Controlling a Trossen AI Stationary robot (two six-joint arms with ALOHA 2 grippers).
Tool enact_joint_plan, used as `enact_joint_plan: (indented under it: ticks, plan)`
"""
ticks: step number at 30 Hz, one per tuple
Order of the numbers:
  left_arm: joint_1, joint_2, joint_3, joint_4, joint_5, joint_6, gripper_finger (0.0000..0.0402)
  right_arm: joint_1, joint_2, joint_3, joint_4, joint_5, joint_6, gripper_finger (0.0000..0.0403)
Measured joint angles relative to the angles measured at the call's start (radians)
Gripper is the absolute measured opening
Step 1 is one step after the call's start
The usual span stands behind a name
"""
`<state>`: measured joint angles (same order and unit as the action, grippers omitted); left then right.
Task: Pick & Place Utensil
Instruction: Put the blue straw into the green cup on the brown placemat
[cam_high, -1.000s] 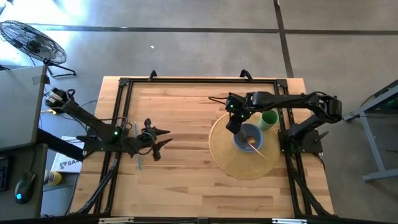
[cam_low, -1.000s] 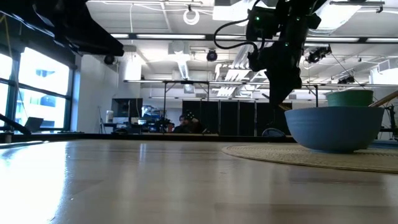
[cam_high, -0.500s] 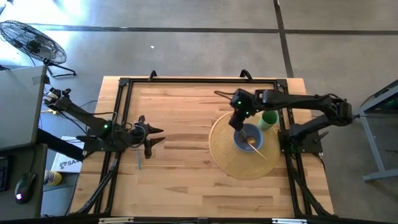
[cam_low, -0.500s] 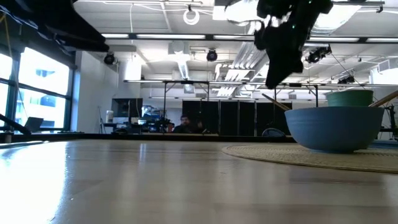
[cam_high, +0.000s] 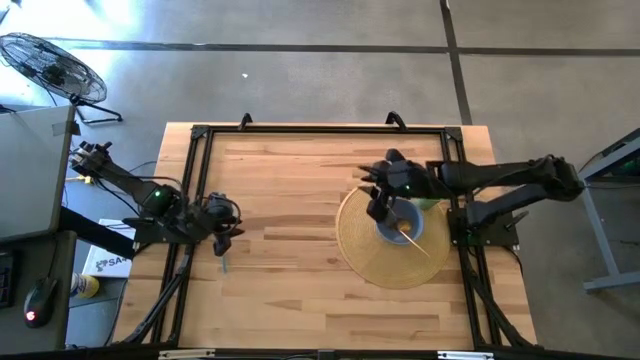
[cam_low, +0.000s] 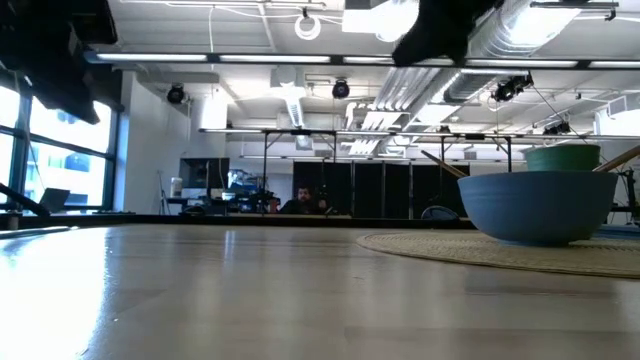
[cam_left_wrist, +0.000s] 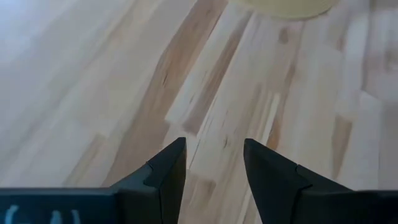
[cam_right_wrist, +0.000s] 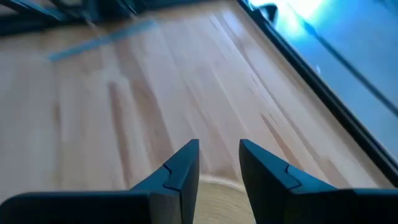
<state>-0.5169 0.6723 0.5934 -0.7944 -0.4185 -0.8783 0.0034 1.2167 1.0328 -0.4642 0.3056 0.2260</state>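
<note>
The left gripper (cam_left_wrist: 214, 165) hangs over a light, striped wooden tabletop (cam_left_wrist: 93, 81), its two dark fingers (cam_left_wrist: 168, 168) parted with nothing between them. The curved edge of a pale woven round mat (cam_left_wrist: 283, 7) lies farther off.

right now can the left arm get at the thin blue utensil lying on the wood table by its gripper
Probably yes. The left gripper hangs open almost directly over the thin blue utensil at the wooden table's left edge, and nothing lies between them.

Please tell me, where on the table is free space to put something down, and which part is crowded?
The wooden table is bare across its middle, between the left gripper and the woven mat, and along its near and far edges. The right side is crowded: the mat carries the blue bowl and green cup, and the right gripper hangs there.
</note>
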Motion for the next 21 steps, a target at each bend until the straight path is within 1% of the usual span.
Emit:
enact_joint_plan:
  ticks: [3, 5, 7, 9, 12, 15, 18, 21]
  plan:
    - [0.0, 0.003, 0.0, -0.047, 0.026, -0.061, 0.0159, 0.06, 0.0, 0.0, 0.079, 0.023, -0.025, 0.0108]
    - [0.0, 0.018, 0.0, -0.046, 0.028, -0.058, 0.0159, 0.093, 0.0, 0.0, 0.121, 0.025, -0.045, 0.0108]
    - [0.0, 0.047, 0.0, -0.029, 0.055, -0.029, 0.0159, 0.121, 0.001, 0.0, 0.157, 0.026, -0.051, 0.0108]
    - [-0.001, 0.087, 0.0, -0.01, 0.119, 0.042, 0.0158, 0.144, 0.004, 0.0, 0.181, 0.025, -0.051, 0.0108]
    - [-0.001, 0.163, 0.001, -0.014, 0.238, 0.192, 0.0158, 0.175, 0.01, 0.0, 0.204, 0.026, -0.051, 0.0108]
    - [-0.001, 0.242, 0.001, -0.025, 0.34, 0.284, 0.0158, 0.199, 0.018, 0.0, 0.207, 0.041, -0.047, 0.0108]
    - [-0.001, 0.314, 0.001, -0.026, 0.384, 0.357, 0.0158, 0.215, 0.029, 0.0, 0.207, 0.077, -0.046, 0.0108]
    - [-0.001, 0.378, 0.001, -0.028, 0.406, 0.438, 0.0158, 0.221, 0.039, 0.0, 0.208, 0.1, -0.044, 0.0108]
